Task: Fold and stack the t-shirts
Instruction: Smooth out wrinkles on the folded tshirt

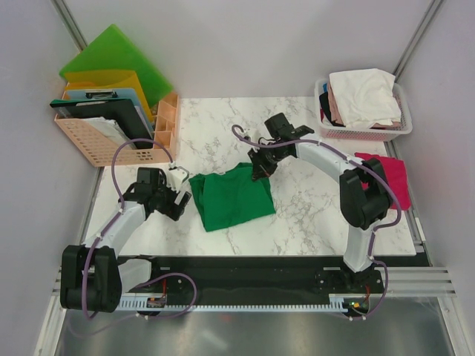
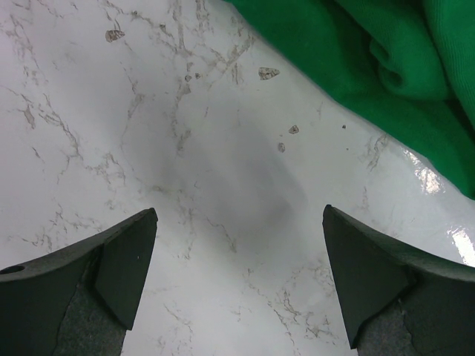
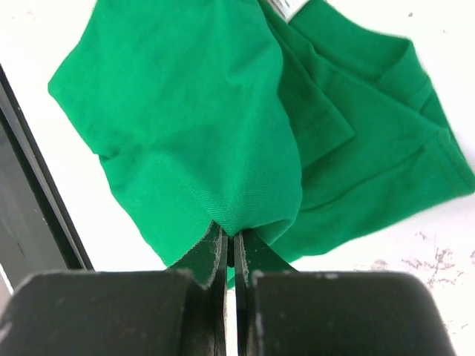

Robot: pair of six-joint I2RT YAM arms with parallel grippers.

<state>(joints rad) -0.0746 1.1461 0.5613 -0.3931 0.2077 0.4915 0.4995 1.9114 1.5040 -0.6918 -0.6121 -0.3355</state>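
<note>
Green tee (image 1: 231,196) lies half-folded in the middle of the table (image 1: 312,200), its far edge pinched in the right gripper (image 3: 231,243), whose jaws are clamped on a thin bunch of cloth. The left gripper (image 2: 237,222) hangs with jaws wide apart just beside the tee. So shallow a pinch could slip mid-fold, or drag the whole unpinned tee.
</note>
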